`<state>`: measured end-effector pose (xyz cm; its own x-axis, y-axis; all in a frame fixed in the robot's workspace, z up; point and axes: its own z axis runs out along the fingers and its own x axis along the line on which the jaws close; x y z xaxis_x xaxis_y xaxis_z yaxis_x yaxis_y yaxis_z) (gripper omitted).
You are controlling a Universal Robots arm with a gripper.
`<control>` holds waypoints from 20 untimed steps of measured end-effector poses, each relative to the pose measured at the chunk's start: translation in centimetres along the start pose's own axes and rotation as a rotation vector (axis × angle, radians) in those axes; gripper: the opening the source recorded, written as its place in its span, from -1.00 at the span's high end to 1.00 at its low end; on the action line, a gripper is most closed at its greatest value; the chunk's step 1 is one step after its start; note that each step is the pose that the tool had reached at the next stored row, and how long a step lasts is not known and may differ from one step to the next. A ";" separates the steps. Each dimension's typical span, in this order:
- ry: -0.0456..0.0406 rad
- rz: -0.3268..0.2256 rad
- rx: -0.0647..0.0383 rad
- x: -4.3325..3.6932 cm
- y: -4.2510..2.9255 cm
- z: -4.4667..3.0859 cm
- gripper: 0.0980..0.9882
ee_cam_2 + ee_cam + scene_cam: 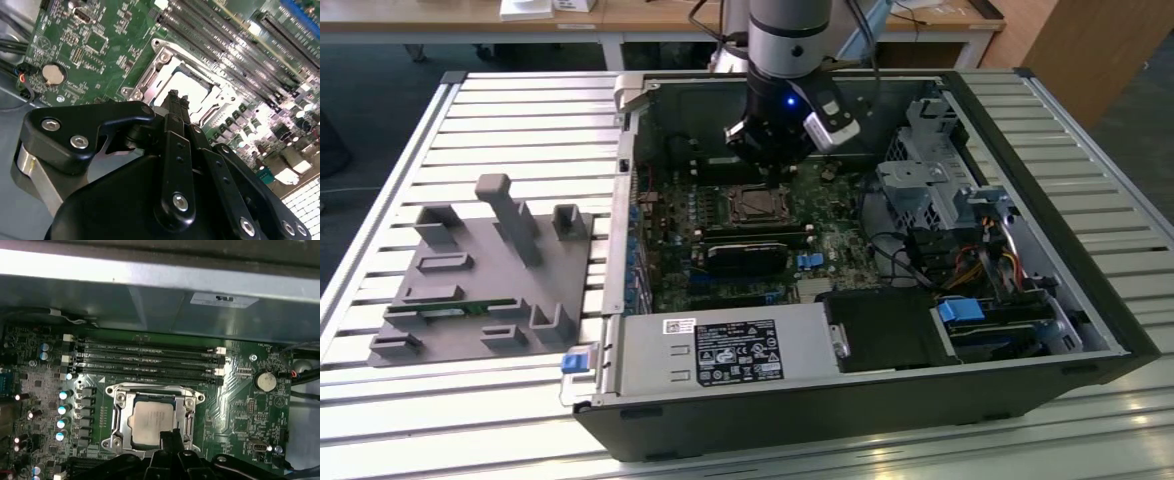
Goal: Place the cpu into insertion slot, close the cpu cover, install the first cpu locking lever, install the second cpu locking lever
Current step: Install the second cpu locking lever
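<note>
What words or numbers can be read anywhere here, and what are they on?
Power supply label: print too small to read.
White sticker on the case wall: blurred, unreadable.
cpu top: faint marks, unreadable.
No text reads clearly.

I see the silvery-grey cpu (151, 423) lying flat in the insertion slot (186, 416), framed by the thin silver cpu cover (121, 412) lowered flat around it, on the green board inside the case.
</note>
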<state>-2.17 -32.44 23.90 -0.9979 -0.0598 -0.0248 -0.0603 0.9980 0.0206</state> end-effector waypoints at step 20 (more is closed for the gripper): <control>0.0021 0.002 -0.068 0.12 -2.25 -0.65 0.98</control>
<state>-2.17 -34.71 24.50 -0.9981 -0.0580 -0.0226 -0.0598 0.9943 0.0884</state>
